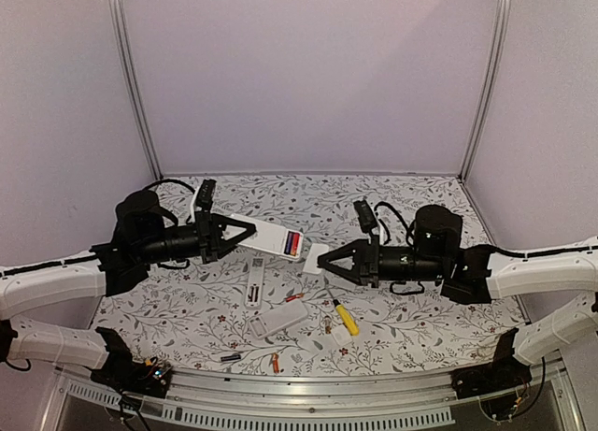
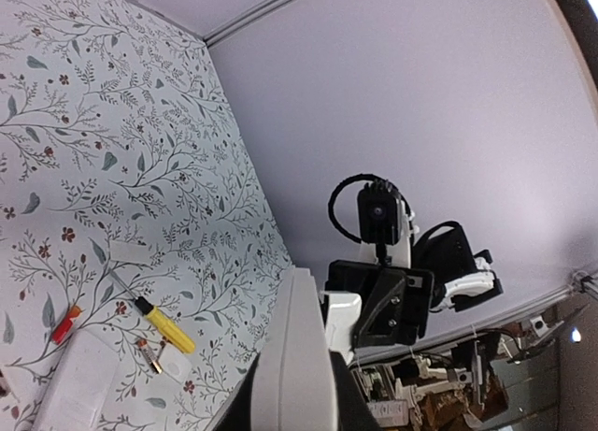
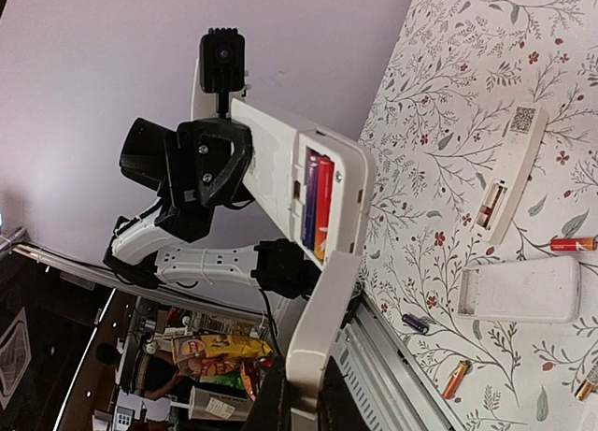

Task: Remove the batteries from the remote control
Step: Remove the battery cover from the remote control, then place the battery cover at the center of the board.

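Note:
My left gripper (image 1: pixel 245 229) is shut on a white remote control (image 1: pixel 269 236) and holds it above the table. Its back faces the right arm with the compartment open. Two batteries (image 1: pixel 293 243), one red and one dark blue, sit side by side in that compartment, also visible as batteries (image 3: pixel 318 202) in the right wrist view. My right gripper (image 1: pixel 325 262) is shut on a small white cover plate (image 1: pixel 316 257), just right of the remote's end. In the left wrist view the remote control (image 2: pixel 294 356) appears edge-on.
On the table lie a slim white remote (image 1: pixel 254 284), a wider white remote (image 1: pixel 278 319), a yellow-handled screwdriver (image 1: pixel 345 317) and another cover plate (image 1: pixel 338 338). Loose cells lie nearby: red (image 1: pixel 294 297), dark (image 1: pixel 230 357), orange (image 1: pixel 275 362). The table's front rail (image 1: pixel 308 394) is close.

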You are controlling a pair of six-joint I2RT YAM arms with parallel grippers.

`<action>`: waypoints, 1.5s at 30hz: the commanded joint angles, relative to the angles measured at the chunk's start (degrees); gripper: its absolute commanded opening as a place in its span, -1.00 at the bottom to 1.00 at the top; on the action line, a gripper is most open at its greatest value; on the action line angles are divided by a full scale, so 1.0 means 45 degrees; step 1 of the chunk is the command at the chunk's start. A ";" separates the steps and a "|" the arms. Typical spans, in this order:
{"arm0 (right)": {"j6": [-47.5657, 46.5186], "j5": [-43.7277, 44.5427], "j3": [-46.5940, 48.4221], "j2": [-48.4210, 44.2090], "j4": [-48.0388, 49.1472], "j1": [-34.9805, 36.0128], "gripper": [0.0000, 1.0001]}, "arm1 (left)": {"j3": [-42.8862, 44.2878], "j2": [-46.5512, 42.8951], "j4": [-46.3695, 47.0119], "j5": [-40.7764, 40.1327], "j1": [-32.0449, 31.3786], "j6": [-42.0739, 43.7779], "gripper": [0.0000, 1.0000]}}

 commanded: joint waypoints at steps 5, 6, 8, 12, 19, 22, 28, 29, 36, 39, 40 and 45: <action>-0.0446 0.1317 -0.0239 -0.1109 -0.2364 -0.0458 -1.00 | -0.0487 -0.0792 -0.0538 0.0286 0.0760 0.0187 -1.00; -0.0560 0.1633 -0.0184 -0.1234 -0.3066 -0.0563 -1.00 | -0.0542 -0.0908 -0.0660 0.0314 0.0783 0.0232 -1.00; -0.0754 0.2357 -0.0026 -0.1375 -0.4599 -0.0730 -1.00 | -0.0653 -0.1190 -0.0938 0.0374 0.0840 0.0406 -1.00; -0.1475 0.3934 0.0436 -0.1381 -0.7340 -0.0847 -1.00 | -0.0988 -0.1720 -0.1612 0.0307 0.0873 0.0575 -1.00; -0.2034 0.5417 0.0722 -0.0684 -0.9189 -0.0934 -1.00 | -0.1537 -0.2054 -0.2661 0.0141 0.0841 0.0706 -1.00; -0.2068 0.5828 0.0876 -0.0107 -0.9511 -0.1021 -1.00 | -0.1784 -0.2161 -0.2692 0.0172 0.0765 0.0623 -1.00; -0.2139 0.6798 0.1693 0.1756 -1.0611 -0.1063 -1.00 | -0.2195 -0.2246 -0.2897 0.0003 0.0322 0.0485 -1.00; -0.2149 0.6891 0.1800 0.1957 -1.0698 -0.1063 -1.00 | -0.2223 -0.2238 -0.2981 -0.0119 0.0125 0.0489 -1.00; -0.2394 0.6960 0.2581 0.3000 -1.0937 -0.1082 -0.62 | -0.2440 -0.1875 -0.3063 -0.0380 -0.0658 0.0533 -1.00; -0.2515 0.6967 0.2707 0.3096 -1.1018 -0.1077 -0.33 | -0.2450 -0.1670 -0.3097 -0.0502 -0.0883 0.0630 -1.00; -0.2539 0.6993 0.2723 0.3088 -1.1079 -0.1077 -0.29 | -0.2450 -0.1616 -0.3091 -0.0551 -0.0953 0.0658 -1.00; -0.3005 0.6725 0.2570 0.2762 -1.1239 -0.1053 -0.25 | -0.2494 -0.1280 -0.3102 -0.0610 -0.1368 0.0763 -1.00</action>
